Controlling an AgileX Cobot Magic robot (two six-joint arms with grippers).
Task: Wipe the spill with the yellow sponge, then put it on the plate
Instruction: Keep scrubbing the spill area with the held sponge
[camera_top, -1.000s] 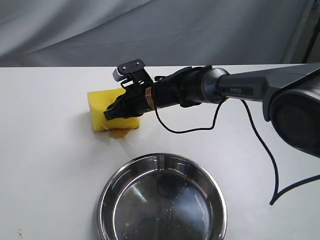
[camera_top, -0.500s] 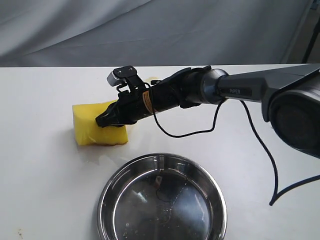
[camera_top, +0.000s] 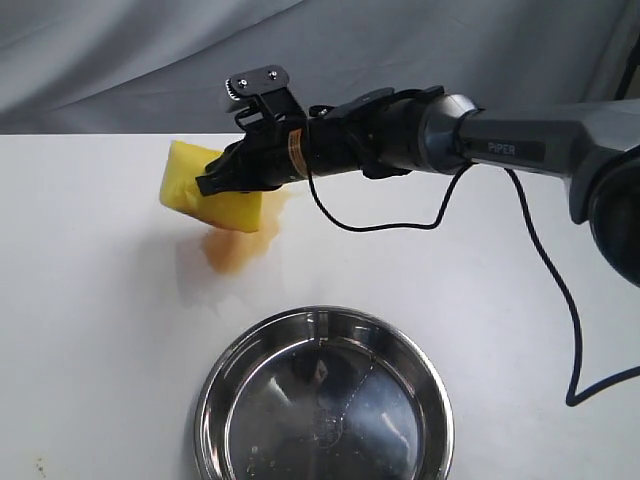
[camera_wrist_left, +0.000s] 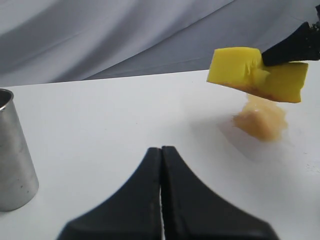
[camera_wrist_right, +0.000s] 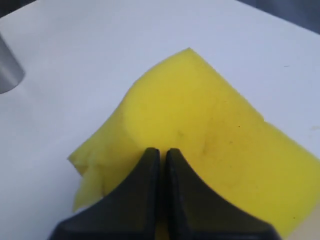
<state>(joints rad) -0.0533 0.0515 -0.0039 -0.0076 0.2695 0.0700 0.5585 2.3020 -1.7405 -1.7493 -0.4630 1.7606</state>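
As R jaws pinch sponge (camera_top: 186, 186), spill (camera_top: 234, 250) beneath, plate (camera_top: 210, 400) nr

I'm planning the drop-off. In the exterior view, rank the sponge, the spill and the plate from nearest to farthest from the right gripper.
1. Sponge: pinched in the right gripper, left of the middle of the view.
2. Spill: on the table just below the sponge, toward the camera.
3. Plate: at the near edge of the view, farthest.

The right arm (camera_top: 530, 150) is showing the word "PIPER" in pale letters on its grey link (a small orange label (camera_top: 296, 152) farther along is reading only as a blur).
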